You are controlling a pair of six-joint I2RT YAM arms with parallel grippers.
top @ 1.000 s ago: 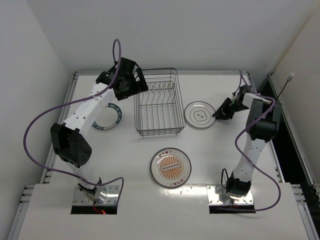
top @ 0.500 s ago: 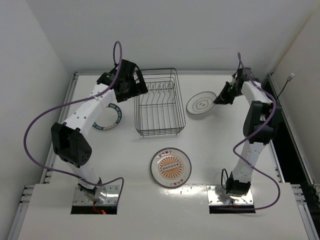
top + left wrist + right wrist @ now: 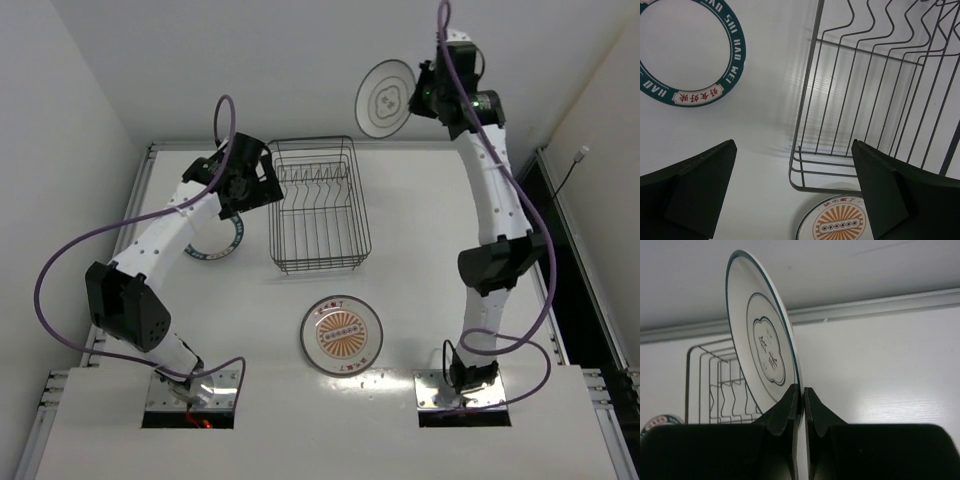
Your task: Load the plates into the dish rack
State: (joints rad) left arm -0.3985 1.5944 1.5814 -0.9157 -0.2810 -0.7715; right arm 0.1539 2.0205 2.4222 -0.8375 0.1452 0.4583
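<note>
- My right gripper (image 3: 801, 392) is clamped on the rim of the plate with the thin dark line motif (image 3: 765, 350), one finger on each face.
- That plate stands nearly on edge in the grip. In the overhead view it (image 3: 386, 98) is up in the air, clear of the table (image 3: 430, 270), beyond the far right corner of the dish rack (image 3: 318, 205).
- The right arm is stretched tall to hold it there.
- My left gripper (image 3: 793, 145) has its jaws spread wide and is holding nothing.
- It hovers over the near left corner of the rack (image 3: 802, 100); from overhead it (image 3: 262, 180) sits by the rack's left side.
- The teal-rimmed plate (image 3: 232, 232) lies flat on the table left of the rack, partly under the left arm. The wrist view shows it (image 3: 685, 50) apart from the wires.
- The orange sunburst plate (image 3: 342, 335) lies flat in front of the rack, near its front edge (image 3: 837, 225).
- I see no plate in the rack.
</note>
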